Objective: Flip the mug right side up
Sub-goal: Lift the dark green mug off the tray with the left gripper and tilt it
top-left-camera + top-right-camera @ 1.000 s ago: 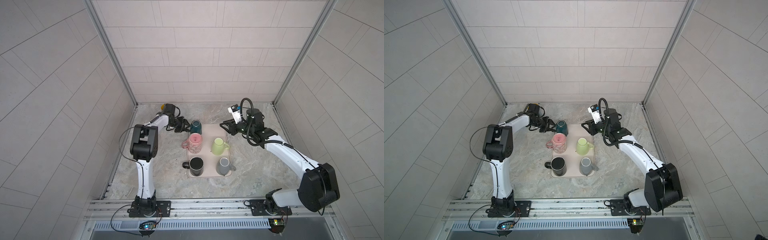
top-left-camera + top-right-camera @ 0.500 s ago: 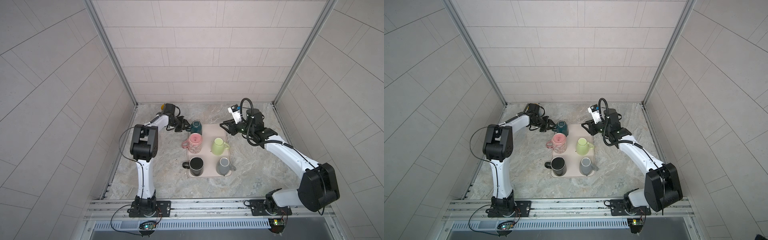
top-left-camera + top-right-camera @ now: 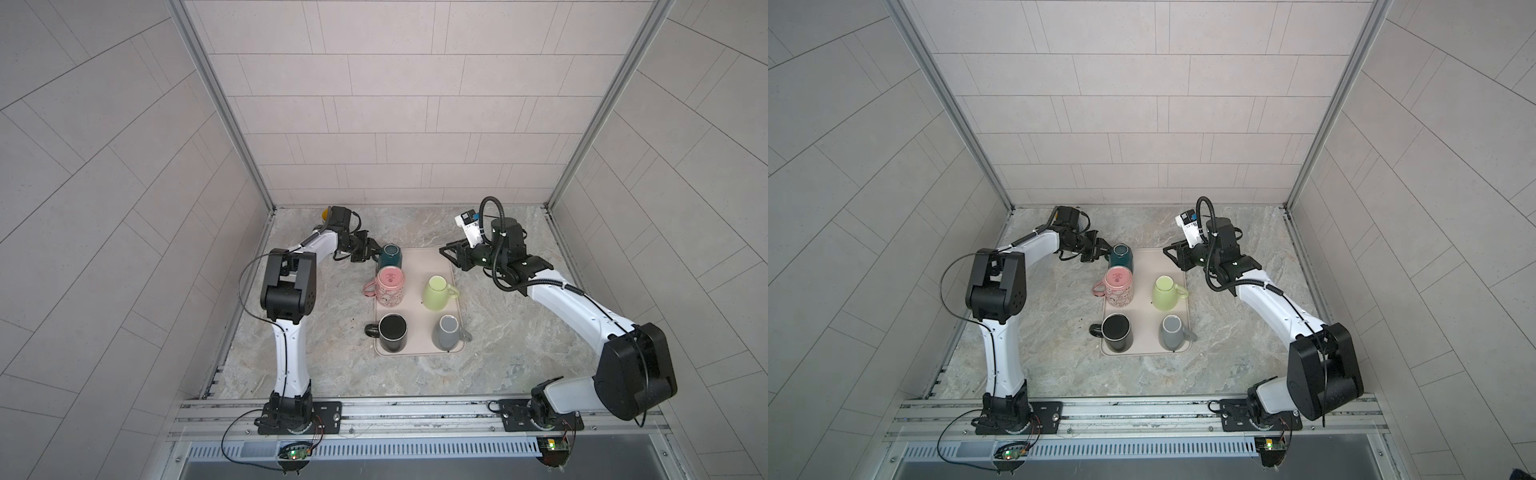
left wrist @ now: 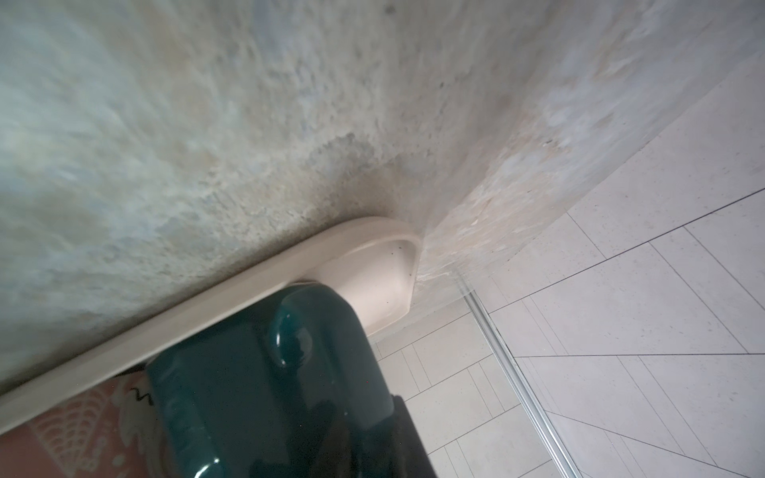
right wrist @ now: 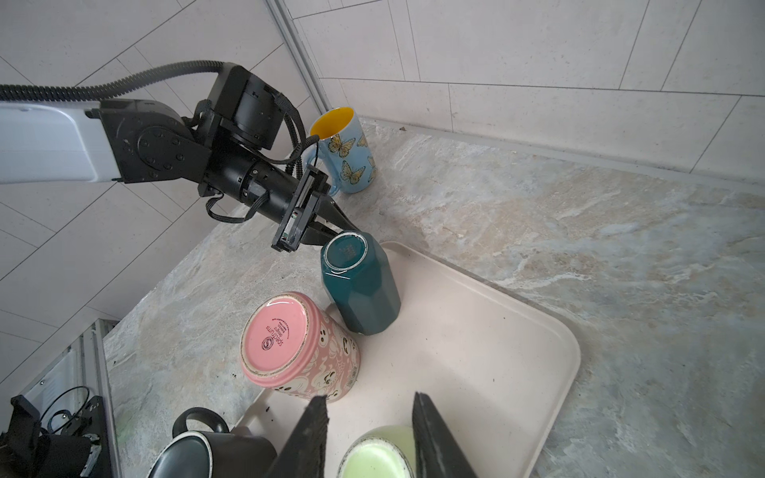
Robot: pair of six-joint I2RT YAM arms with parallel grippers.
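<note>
Pretty boxed-in setup: pale tiled walls [image 3: 395, 104] on three sides, silver corner posts [image 3: 224, 108] where they meet, and a metal rail [image 3: 415, 409] along the front edge with both arm bases bolted to it. The worktop [image 3: 332, 365] has a marbled grey-beige stone look, with a few dark specks just left of the tray.

That tray [image 3: 419, 266] is pinkish-beige with rounded corners and lies flat in the middle of the worktop. Five mugs are on it. The teal mug [image 3: 390, 255] is in the far left corner, base up. Just in front of it is a pink mug [image 3: 390, 284], also base up. A light green mug [image 3: 435, 293] and a grey mug [image 3: 446, 332] on the right side are upside down too. The black mug [image 3: 392, 332] at the near left has its base up. Off the tray, a blue butterfly mug [image 5: 345, 153] with a yellow inside stands upright in the far left corner of the worktop, near the wall.

The left tool [image 3: 371, 252] is right up against the teal mug on its handle side, fingers drawn nearly together. I honestly can't tell if they're actually pinching the handle. The right tool [image 3: 446, 253] hangs by the tray's far right corner with its fingers apart and nothing between them.
</note>
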